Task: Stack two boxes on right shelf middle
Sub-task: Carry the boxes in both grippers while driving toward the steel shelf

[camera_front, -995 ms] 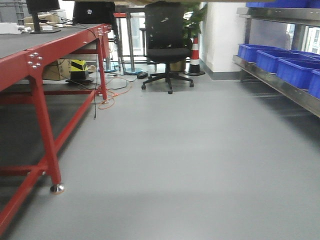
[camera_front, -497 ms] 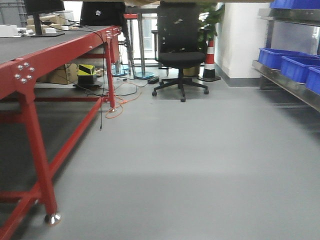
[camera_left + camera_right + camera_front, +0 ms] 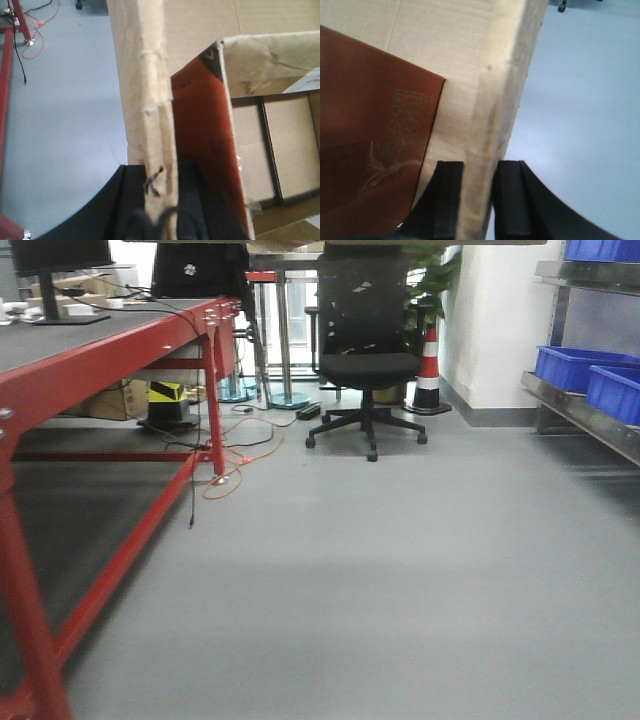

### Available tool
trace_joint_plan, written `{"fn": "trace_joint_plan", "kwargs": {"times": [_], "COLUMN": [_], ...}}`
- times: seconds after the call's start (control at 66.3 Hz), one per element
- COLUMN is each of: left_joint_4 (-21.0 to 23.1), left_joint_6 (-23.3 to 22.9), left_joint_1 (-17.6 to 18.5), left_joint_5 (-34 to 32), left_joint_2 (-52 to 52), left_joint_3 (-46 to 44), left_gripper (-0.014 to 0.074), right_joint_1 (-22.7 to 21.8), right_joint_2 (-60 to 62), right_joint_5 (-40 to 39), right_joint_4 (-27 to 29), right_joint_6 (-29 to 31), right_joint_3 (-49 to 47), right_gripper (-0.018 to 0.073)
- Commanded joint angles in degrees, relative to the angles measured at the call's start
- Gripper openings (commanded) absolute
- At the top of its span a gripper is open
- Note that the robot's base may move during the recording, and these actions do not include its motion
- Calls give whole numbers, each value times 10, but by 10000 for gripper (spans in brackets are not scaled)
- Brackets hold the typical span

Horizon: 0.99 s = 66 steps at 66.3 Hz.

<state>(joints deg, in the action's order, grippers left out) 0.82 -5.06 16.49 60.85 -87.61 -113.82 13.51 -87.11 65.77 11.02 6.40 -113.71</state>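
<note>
Chair (image 3: pixel 367 330) nearer, dead ahead of box (image 3: pixel 142 75)

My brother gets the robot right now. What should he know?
The left claw is shut on a box wall.
The right claw is shut on a box wall too; I cannot tell if it is the same box.
The box is held up off the floor.
The shelf is at the right edge of the front view, with blue bins on it, and not reached yet.
Done: pickup.
Left: get to the shelf, then stack two boxes on its middle board. No stacked boxes are in view.
</note>
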Motion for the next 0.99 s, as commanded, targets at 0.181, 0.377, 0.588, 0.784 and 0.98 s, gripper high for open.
{"fn": "trace_joint_plan", "kwargs": {"times": [0.181,0.377,0.588,0.784,0.98], "left_joint_4": [-13,-13,-14,-14,-14], "left_joint_6": [1,1,1,1,1], "left_joint_1": [-1,-1,-1,-1,-1], "left_joint_5": [-38,-38,-40,-51,-51], "left_joint_2": [9,9,7,6,6], "left_joint_3": [-5,-5,-5,-5,-5], "left_gripper": [-111,-111,-111,-111,-111], "right_joint_1": [-2,-2,-2,-2,-2], "right_joint_2": [11,11,10,10,10], "right_joint_5": [-20,-20,-20,-20,-20], "right_joint_4": [1,1,1,1,1], "right_joint_6": [11,11,11,11,11], "right_joint_3": [-9,-9,-9,-9,-9], "right_gripper": [-152,-152,-152,-152,-152]}}
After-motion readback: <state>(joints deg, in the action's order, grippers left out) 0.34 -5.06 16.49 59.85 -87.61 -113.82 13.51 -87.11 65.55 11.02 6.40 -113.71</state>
